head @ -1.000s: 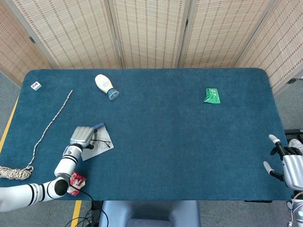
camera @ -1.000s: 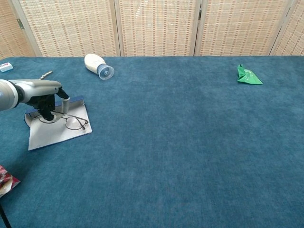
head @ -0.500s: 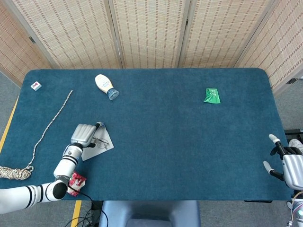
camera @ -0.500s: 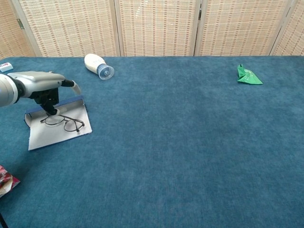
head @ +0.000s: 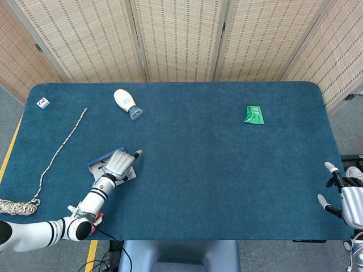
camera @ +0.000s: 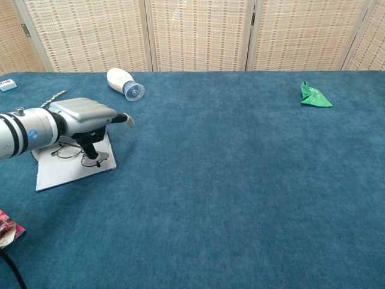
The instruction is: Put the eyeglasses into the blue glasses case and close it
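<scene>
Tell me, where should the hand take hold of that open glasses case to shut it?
Probably by the free edge of the flat pale flap of the case, coming from the near side and folding it up toward the blue back wall, where the hinge seems to be. The glasses lie on that flap, partly hidden under the left hand, so they may need seating first.

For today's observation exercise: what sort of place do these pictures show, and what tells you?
Probably a robot test room: a table covered in blue cloth, woven folding screens behind it, and unrelated items like a bottle and rope.
</scene>
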Tool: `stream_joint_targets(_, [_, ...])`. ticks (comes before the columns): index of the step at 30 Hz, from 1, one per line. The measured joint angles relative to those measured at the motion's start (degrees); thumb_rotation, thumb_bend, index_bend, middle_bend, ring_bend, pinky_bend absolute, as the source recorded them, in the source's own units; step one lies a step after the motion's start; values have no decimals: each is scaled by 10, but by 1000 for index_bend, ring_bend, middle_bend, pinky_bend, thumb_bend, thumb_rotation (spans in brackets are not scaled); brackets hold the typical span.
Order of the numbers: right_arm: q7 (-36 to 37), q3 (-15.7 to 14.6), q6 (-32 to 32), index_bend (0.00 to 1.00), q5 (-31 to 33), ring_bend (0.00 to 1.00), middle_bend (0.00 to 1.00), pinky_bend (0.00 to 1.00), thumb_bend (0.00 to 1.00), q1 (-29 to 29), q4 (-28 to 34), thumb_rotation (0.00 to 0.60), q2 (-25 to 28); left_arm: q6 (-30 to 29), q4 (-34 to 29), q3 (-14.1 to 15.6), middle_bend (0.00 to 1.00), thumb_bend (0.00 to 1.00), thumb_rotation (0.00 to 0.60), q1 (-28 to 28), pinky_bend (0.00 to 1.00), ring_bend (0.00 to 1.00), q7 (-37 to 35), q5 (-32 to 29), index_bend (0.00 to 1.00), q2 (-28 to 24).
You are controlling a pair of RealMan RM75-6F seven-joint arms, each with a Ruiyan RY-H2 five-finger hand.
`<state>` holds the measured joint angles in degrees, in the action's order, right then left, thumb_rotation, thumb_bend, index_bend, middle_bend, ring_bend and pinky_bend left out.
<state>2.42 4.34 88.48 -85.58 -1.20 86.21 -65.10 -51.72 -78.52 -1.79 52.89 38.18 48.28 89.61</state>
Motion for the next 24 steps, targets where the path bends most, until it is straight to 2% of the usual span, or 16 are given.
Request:
stream_joint_targets(10, [3,0,1,129,3,459,502,334,265,3,-2,600,0,0,27,-10,1000,376,600,5,993,980,25,-18,132,8])
stream_joint_targets(20, [10,0,-2,129,3,460,502,334,265,2,-9,600,-3,-11,-36,-8,1000,376,600,-21,993,980,3,-14,132,-37])
stream_joint_targets(24, [13,0,-1,129,2,461,502,334,265,2,-11,600,-4,-3,-34,-1,1000,376,600,-25,993,980,4,-21,131,-40])
